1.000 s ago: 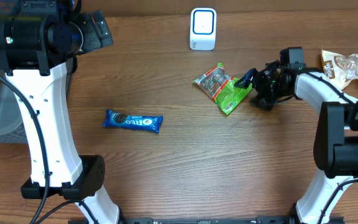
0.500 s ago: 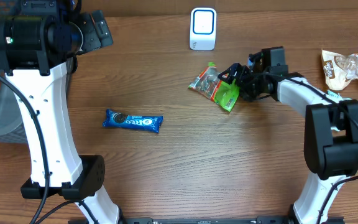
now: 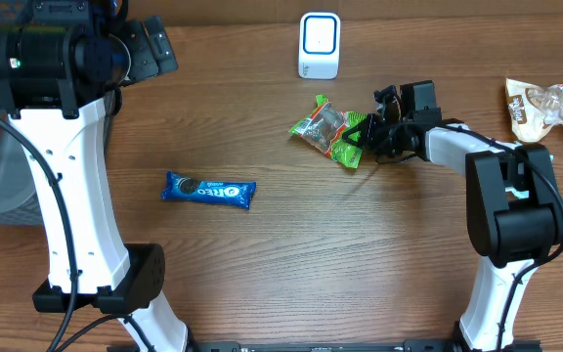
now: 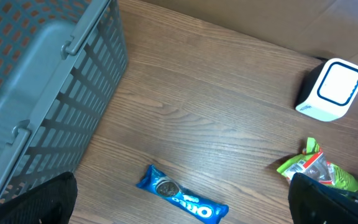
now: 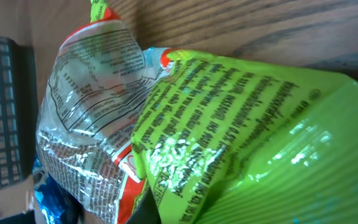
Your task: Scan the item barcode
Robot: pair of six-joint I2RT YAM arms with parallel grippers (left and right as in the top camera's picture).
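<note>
The right hand (image 3: 368, 133) is clamped on the green end of the snack packet (image 3: 323, 128), low over the worktop (image 3: 360, 264). The left hand (image 3: 151, 47) is raised at the far left corner with its fingers (image 4: 47, 200) spread wide and nothing between them.

The grey slatted basket (image 4: 36, 93) shows plainly only in the left wrist view, which looks down along its wall; the overhead view catches just a strip of it at the left edge. The overhead view alone shows both arms and a crumpled bag (image 3: 550, 106) at the right edge of the worktop.

The blue Oreo pack (image 3: 208, 190) lies flat well left of the packet, its long axis running left to right. The white scanner (image 3: 319, 45) stands at the far edge, apart from the packet.

The packet sits right of centre, its long axis running roughly left to right with a slight slant. Its green end points right into the grip and its clear, silvery end points left.

The right wrist view is filled by the packet: creased green film with rows of small print, and a clear panel with fine print beside it. I cannot tell whether a barcode is among the print.
</note>
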